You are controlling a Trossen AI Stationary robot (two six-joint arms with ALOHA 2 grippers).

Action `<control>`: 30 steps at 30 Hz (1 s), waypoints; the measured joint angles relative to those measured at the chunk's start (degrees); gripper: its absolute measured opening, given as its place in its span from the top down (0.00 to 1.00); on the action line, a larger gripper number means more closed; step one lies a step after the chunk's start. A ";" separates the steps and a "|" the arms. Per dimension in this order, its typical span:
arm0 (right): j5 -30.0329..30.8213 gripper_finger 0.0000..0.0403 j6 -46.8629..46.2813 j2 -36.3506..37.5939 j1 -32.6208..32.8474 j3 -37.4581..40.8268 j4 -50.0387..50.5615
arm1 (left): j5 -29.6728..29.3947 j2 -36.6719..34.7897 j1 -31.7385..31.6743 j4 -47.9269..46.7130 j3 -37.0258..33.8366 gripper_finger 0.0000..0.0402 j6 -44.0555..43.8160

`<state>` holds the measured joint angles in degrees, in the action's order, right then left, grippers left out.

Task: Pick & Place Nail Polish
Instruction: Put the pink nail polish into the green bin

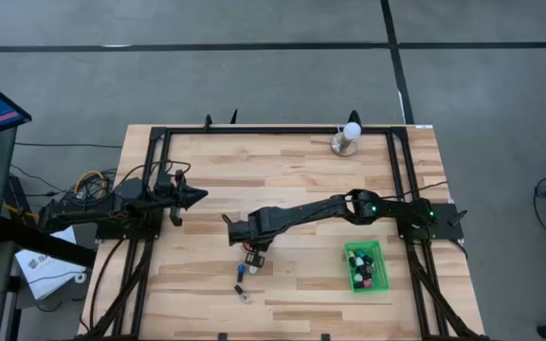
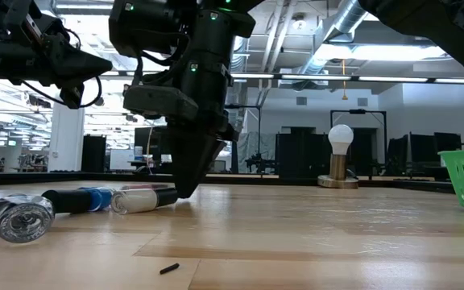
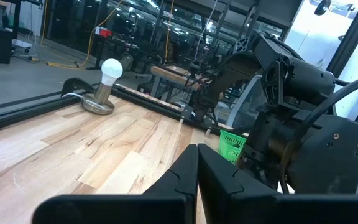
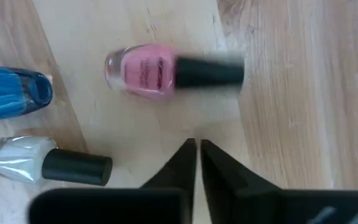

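Left tool (image 1: 200,197): at the left side of the desk (image 1: 292,175), raised off the wood, pointing toward the middle; its fingers (image 3: 191,177) are together and hold nothing.
Loose bottles: four lie on their sides on the bare wood near the front middle of the desk, under the right arm's reach.
Blue bottle (image 4: 11,93): on its side, just beside the clear one; in the low view it lies between a round silvery bottle and the clear bottle.
Clear bottle (image 4: 39,160): on its side, pale body, dark cap, apart from the pink one.
Pink bottle (image 4: 166,73): on its side, dark cap; it lies just ahead of the right tool's tips, not between them.
Right tool (image 4: 196,149): stretched from the right side to the middle of the desk, tips down near the wood; its fingers are pressed together with nothing between them.
Silvery bottle (image 2: 18,219): round, lying at the near left in the low view.
Lamp bulb on a metal base (image 1: 348,137): stands upright at the far edge of the desk, well apart from the bottles.
Green basket (image 1: 366,266): at the right front of the desk, with several small bottles inside it.
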<state>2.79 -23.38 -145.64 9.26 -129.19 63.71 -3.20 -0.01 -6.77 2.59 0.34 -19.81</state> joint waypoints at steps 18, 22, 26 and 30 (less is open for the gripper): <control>-1.68 0.88 -6.74 1.16 -0.12 -5.51 -3.09 | 0.00 0.00 -0.01 0.04 0.00 1.00 0.00; -1.87 0.71 -5.35 1.22 1.13 -5.77 -7.65 | 0.00 0.00 -0.01 0.06 0.00 1.00 0.00; -1.38 0.52 -1.05 0.43 1.67 -5.55 -8.66 | 0.02 0.00 0.00 0.12 0.00 1.00 0.00; -0.71 0.42 0.99 -1.10 0.64 -5.42 -8.74 | 0.00 0.00 -0.02 0.08 0.00 1.00 0.02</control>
<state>2.08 -22.39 -146.75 9.90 -134.61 54.97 -3.20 -0.01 -6.79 2.67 0.34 -19.79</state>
